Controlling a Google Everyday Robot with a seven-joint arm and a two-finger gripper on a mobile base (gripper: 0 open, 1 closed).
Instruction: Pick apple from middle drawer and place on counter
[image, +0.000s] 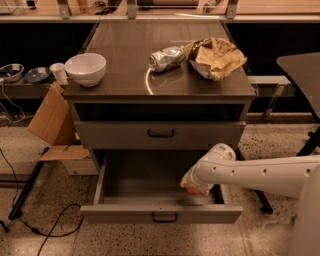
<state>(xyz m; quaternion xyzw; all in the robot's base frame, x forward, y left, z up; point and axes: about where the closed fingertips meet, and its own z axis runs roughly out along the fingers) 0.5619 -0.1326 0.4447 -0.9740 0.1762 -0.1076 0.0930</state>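
Note:
The middle drawer (142, 181) is pulled open, its grey floor bare on the left. My gripper (193, 184) is down inside its right part, at the end of the white arm that comes in from the right. The apple (191, 190) shows as a small orange-red patch just under the gripper, which is shut on it; most of the apple is hidden by the wrist. It sits low, near the drawer floor and behind the front panel (160, 214). The counter (125, 55) is the dark glossy top above.
On the counter stand a white bowl (85, 68), a silver can and a brown paper bag (216, 58). The upper drawer front (160, 134) is closed. A cardboard box (52, 120) and cables lie left; a dark table (302, 70) stands right.

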